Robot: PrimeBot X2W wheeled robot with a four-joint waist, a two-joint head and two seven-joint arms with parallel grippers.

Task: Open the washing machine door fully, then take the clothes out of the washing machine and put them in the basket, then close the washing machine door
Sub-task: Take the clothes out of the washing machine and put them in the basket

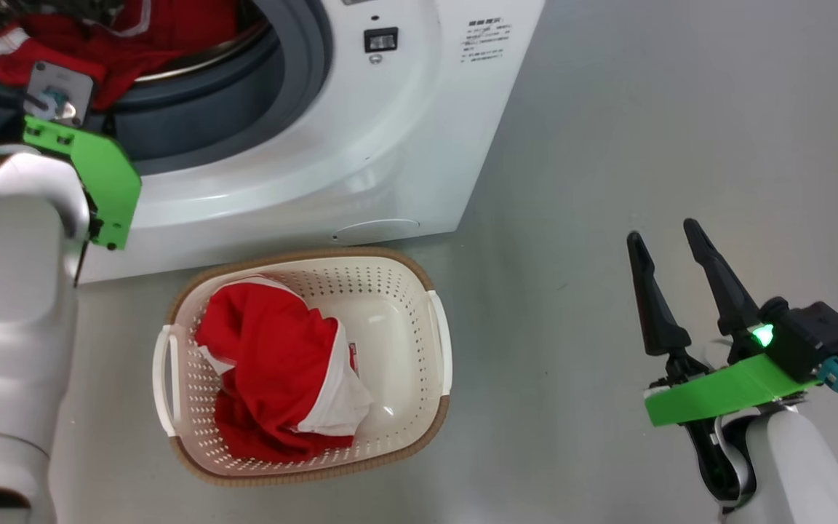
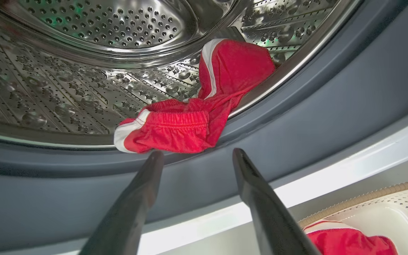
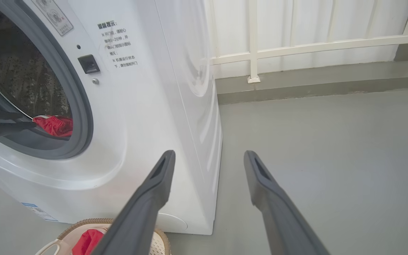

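The jaws of the left arm [image 1: 19, 291] stand apart and hold nothing. In the left wrist view their two long dark fingers [image 2: 133, 205] point into the mouth of the big white front-loading washing machine [image 1: 390, 145]. The tips are over the grey rubber gasket [image 2: 313, 106], just below the bright red shorts with white trim [image 2: 175, 131]. I cannot tell if the tips touch the gasket. The shorts lie across the lip of the perforated steel drum [image 2: 66, 88]: one end hangs outward onto the gasket and the other end rises against the drum edge. The pale left forearm is at the opening, with its green bracket [image 1: 99, 182] in front of the gasket.

The jaws of the right arm [image 1: 804, 473] are also apart and empty. Their dark fingers [image 1: 652, 306] point up over the plain grey floor [image 1: 681, 109], to the right of the basket and well apart from the machine.

The small cream-white perforated plastic basket with a brown woven-look rim [image 1: 390, 260] stands on the floor just in front of the machine, below the opening. A red garment with white fabric [image 1: 273, 364] lies in its left half, and the bottom of the right half is bare.

To the right of the machine, wide grey floor runs back to a white panelled wall [image 3: 296, 21].
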